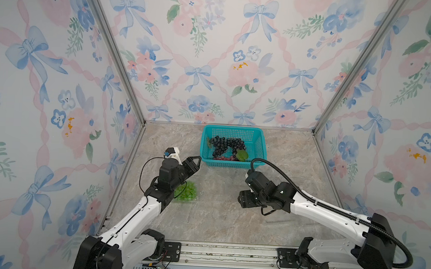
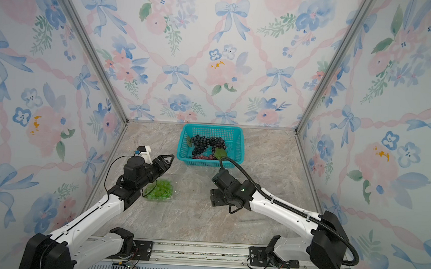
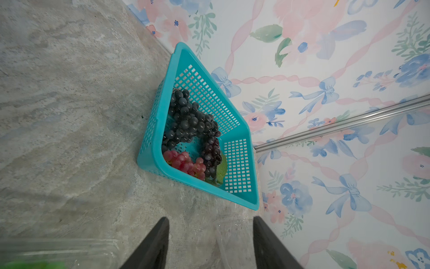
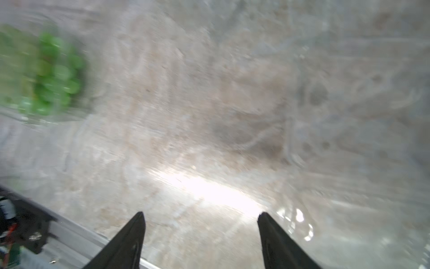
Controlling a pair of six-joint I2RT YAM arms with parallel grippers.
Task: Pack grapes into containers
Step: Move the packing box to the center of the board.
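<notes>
Green grapes are packed in a clear, thin-walled container near the table's left edge. Glossy dark grapes and red grapes lie in the teal mesh basket at the back edge. The left gripper is aimed there with its fingers spread. Clear plastic shows in the gap, but the fingers are not touching it. The right gripper is spread and empty. Next, a knobbly bunch likely must be pinched.

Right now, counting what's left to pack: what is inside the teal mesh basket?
The teal mesh basket holds dark blue-black grapes, red grapes and a green leaf; anything beneath them is hidden.
</notes>
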